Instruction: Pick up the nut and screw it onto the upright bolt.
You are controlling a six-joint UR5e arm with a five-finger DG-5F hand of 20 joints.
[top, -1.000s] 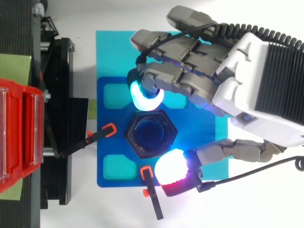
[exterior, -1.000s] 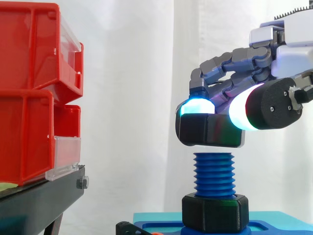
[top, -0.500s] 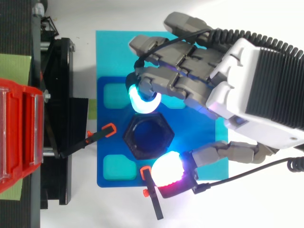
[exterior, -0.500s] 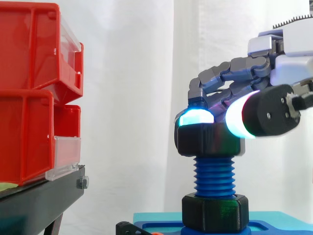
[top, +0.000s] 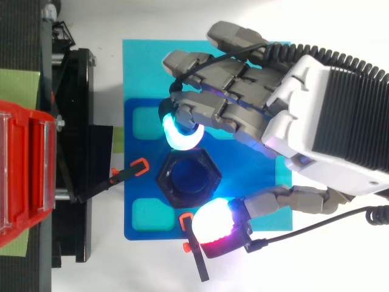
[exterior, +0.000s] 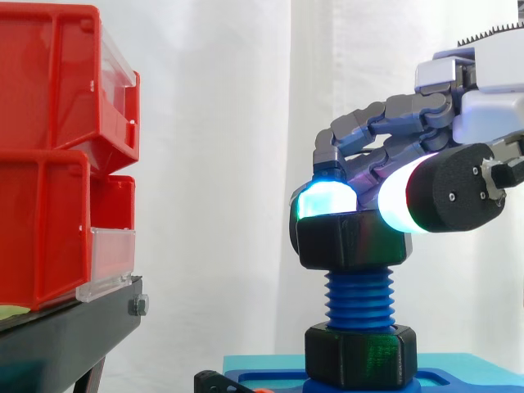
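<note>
Stacked red bins (exterior: pixel 57 147) sit on a black stand (exterior: pixel 70 332) at the left of the scene. The robot hand (top: pixel 316 128) reaches in from the right, palm down, above a blue fixture plate (top: pixel 135 191) that lies on the white worktop (top: pixel 109 267) just right of the stand. A blue threaded bolt (exterior: pixel 358 299) stands upright from the middle of that plate, with a black hexagonal collar (exterior: pixel 360 356) round its foot. The black nut (exterior: pixel 352 241) sits level on the top end of the bolt, with bare threads showing between it and the collar. The robot hand's fingers are curled round the nut and pinch it. A cyan fingertip (top: pixel 181 135) presses its far side and the white-and-red thumb pad (top: pixel 213 222) its near side. Two small black clamps with orange tips (top: pixel 141 165) lie on the plate's left and near edges.
</note>
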